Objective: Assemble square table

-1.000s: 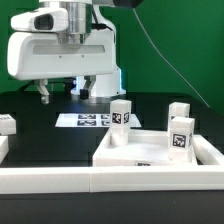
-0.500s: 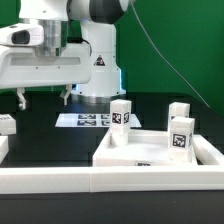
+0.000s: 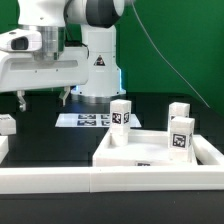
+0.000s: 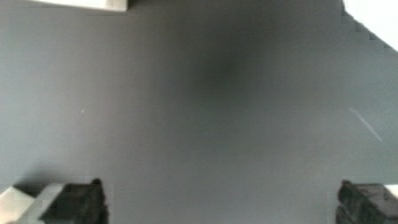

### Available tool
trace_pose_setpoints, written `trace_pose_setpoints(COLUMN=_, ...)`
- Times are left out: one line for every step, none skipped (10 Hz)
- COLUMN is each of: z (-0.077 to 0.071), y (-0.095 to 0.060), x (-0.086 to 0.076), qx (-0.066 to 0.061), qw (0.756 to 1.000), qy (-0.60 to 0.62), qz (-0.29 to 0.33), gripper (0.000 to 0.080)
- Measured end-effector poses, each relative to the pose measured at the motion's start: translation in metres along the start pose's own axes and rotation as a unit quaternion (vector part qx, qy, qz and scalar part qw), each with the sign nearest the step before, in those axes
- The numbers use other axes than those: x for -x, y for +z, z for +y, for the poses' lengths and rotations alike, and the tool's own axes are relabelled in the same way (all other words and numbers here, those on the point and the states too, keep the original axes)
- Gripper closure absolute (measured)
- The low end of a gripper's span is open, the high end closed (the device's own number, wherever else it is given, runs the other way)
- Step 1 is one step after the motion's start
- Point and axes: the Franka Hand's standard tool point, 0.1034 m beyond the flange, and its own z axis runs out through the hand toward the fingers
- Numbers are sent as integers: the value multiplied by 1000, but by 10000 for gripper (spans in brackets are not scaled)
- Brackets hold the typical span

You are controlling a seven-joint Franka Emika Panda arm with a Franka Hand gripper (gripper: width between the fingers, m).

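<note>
Jaws standing wide apart, holding nothing.

Exterior view: gripper (image 3: 42,97) hanging above black table (image 3: 45,140), toward view's left. Square tabletop (image 3: 160,157) lying at view's right; three legs (image 3: 121,113) (image 3: 179,111) (image 3: 181,136) standing around it. Fourth leg (image 3: 7,124) sitting at left edge. Marker board (image 3: 84,120) lying beyond.

Wrist view: fingertips (image 4: 68,201) showing spread over bare dark surface.

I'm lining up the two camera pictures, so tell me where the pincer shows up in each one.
Exterior view: the pincer hangs open, holding nothing, at the exterior view's upper left, above the black table, its fingers pointing down.
Wrist view: only the two dark fingertips show at the picture's edge, spread wide, nothing between them.
Shared landmark: the black table surface, which fills the wrist view.
</note>
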Motion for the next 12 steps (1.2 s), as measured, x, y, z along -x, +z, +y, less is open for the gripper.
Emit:
trace_pose_setpoints(z=9, y=5, x=13, qx=6, qw=1000, qy=-13, qz=-3, gripper=151)
trace_pose_setpoints(z=17, y=8, x=23, qx=10, qw=1000, qy=-12, qz=-5, gripper=151)
trace_pose_setpoints(z=21, y=8, x=27, qx=10, qw=1000, qy=-7, qz=-5, gripper=151)
trace_pose_setpoints(z=19, y=8, x=24, qx=10, qw=1000, qy=-8, qz=-5, gripper=151)
trace_pose_setpoints(z=16, y=10, x=22, qx=6, qw=1000, qy=-4, qz=-10, gripper=151)
trace_pose_setpoints(z=16, y=10, x=22, qx=6, qw=1000, qy=-3, qz=-10, gripper=151)
trace_pose_setpoints(z=15, y=12, x=21, qx=1, qw=1000, qy=5, qz=-18, gripper=151)
trace_pose_setpoints(z=24, y=17, x=21, qx=-5, qw=999, qy=7, qz=-45, gripper=151)
trace_pose_setpoints(z=36, y=19, x=18, qx=-4, qw=997, qy=5, qz=-71, gripper=151)
trace_pose_setpoints(z=41, y=18, x=17, qx=-6, qw=996, qy=2, qz=-92, gripper=151)
trace_pose_setpoints(z=41, y=18, x=17, qx=-10, qw=994, qy=10, qz=-111, gripper=151)
trace_pose_setpoints(z=34, y=21, x=13, qx=-17, qw=990, qy=11, qz=-141, gripper=151)
